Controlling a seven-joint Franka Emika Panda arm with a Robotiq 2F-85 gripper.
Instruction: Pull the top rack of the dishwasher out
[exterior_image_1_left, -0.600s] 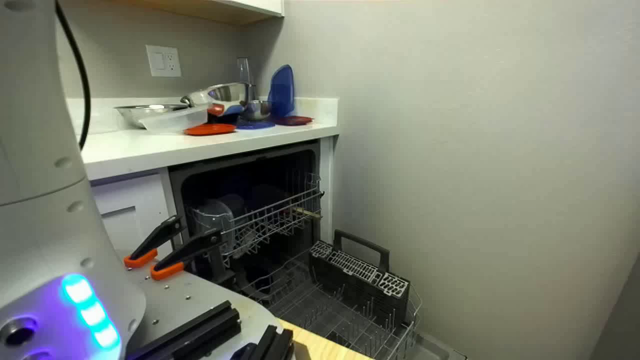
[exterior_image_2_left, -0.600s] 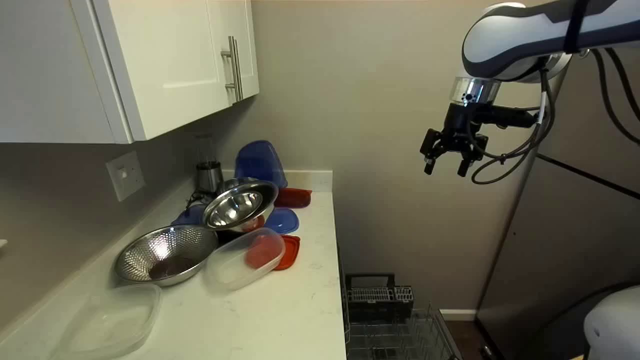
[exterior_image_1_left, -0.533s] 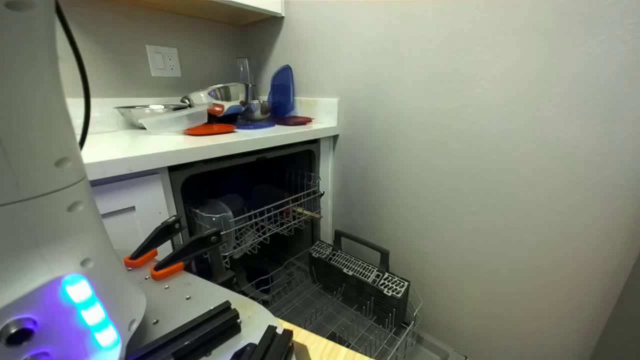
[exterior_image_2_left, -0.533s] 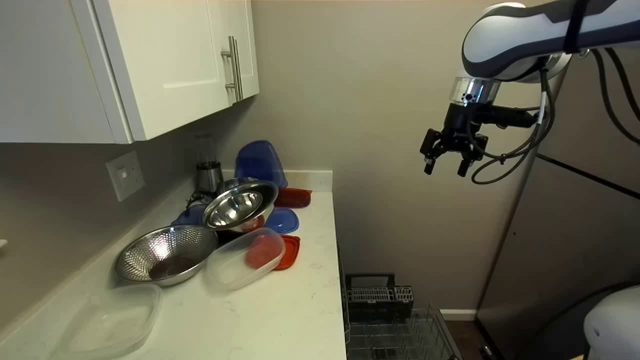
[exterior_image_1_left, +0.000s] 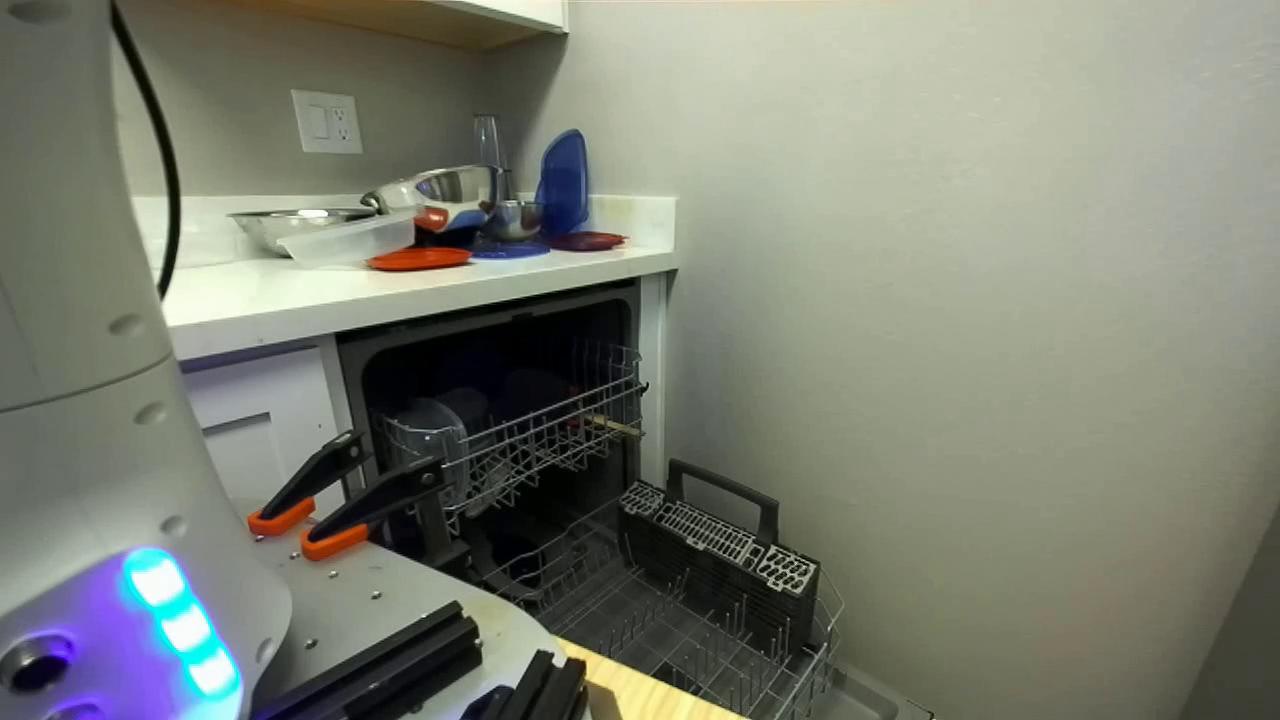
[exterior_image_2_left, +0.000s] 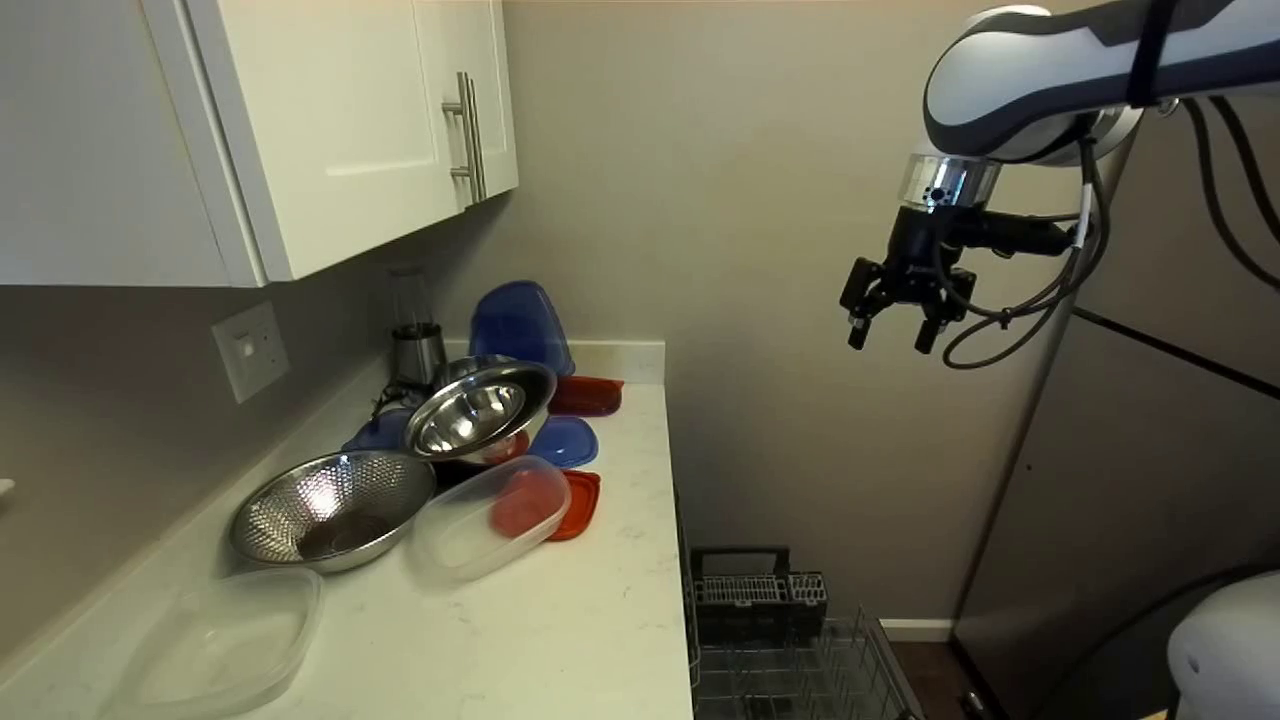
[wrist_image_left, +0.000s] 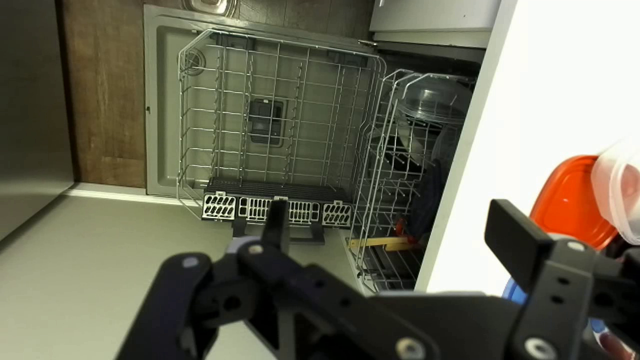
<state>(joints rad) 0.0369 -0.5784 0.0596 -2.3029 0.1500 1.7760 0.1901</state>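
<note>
The top rack (exterior_image_1_left: 545, 415) is a grey wire basket in the upper part of the open dishwasher (exterior_image_1_left: 480, 322), its front rail near the cavity's mouth. A clear container stands at its left end and yellow handles lie at its right end. In the wrist view the top rack (wrist_image_left: 382, 150) lies partly under the counter edge, and the dishwasher's lowered door (wrist_image_left: 167, 125) is to the left. My gripper (exterior_image_2_left: 892, 338) is open and empty, pointing down, high above the racks and apart from them. Its spread fingers (wrist_image_left: 391, 220) show in the wrist view.
The bottom rack (wrist_image_left: 275, 77) is pulled out over the door and holds a dark cutlery basket (exterior_image_1_left: 720, 540). The white counter (exterior_image_2_left: 600, 620) carries metal bowls, a colander (exterior_image_2_left: 335, 510) and plastic containers and lids. A grey panel (exterior_image_2_left: 1130, 480) stands beyond the arm.
</note>
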